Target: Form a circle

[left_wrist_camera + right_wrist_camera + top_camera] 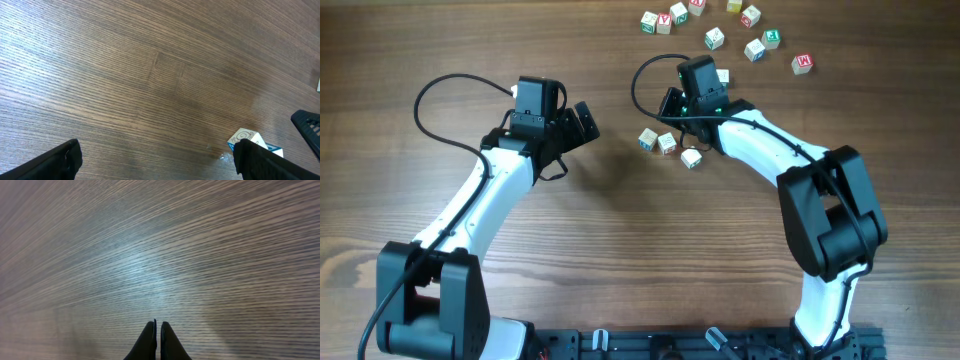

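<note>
- Brown wood-grain tabletop (620,230) carries two groups of small letter cubes and both arms.
- Near its middle lies the circle (667,144), three white cubes close together in a short curve just in front of the right arm's wrist. It reads more as an arc than a ring, so I judge the shape unfinished.
- Several loose cubes (715,38) lie scattered along the far edge, well apart from the clump, likely as supply.
- The right gripper (155,330) is pinched closed on nothing over bare wood; closed tips would suit nudging.
- The left gripper (585,122) is spread wide and empty, aimed toward the clump. Two cubes show beside its finger, probably the clump's nearest members, though they are partly hidden.
</note>
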`<state>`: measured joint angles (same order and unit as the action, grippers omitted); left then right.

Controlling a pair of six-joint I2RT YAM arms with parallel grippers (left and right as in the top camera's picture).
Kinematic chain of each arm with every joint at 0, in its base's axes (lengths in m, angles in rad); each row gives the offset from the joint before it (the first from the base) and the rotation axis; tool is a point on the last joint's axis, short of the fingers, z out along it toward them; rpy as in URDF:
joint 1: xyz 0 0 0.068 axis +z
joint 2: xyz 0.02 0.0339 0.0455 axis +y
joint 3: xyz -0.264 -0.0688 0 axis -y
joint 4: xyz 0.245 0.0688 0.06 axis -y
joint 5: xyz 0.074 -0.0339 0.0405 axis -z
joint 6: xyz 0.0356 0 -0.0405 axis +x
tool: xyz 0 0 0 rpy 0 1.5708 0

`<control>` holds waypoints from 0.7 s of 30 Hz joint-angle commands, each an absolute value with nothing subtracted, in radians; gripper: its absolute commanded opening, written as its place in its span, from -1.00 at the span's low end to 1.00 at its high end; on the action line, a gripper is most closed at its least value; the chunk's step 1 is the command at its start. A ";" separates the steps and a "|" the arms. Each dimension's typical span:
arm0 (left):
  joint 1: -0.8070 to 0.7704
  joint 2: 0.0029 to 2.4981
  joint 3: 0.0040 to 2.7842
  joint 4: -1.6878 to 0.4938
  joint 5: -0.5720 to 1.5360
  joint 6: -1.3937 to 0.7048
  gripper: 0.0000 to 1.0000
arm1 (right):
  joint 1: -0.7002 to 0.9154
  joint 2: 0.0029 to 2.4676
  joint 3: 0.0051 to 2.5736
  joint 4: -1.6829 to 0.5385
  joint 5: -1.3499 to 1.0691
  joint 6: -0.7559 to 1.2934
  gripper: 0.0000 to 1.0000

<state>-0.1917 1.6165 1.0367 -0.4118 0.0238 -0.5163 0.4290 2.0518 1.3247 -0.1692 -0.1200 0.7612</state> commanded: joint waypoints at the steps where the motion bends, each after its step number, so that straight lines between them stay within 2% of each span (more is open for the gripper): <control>1: -0.192 1.597 1.034 -0.410 0.025 -0.501 1.00 | 0.451 2.071 1.343 -0.153 -0.161 0.760 -0.88; 21: -0.192 1.597 1.034 -0.410 0.025 -0.501 1.00 | 0.482 2.071 1.343 -0.229 -0.175 0.785 -0.91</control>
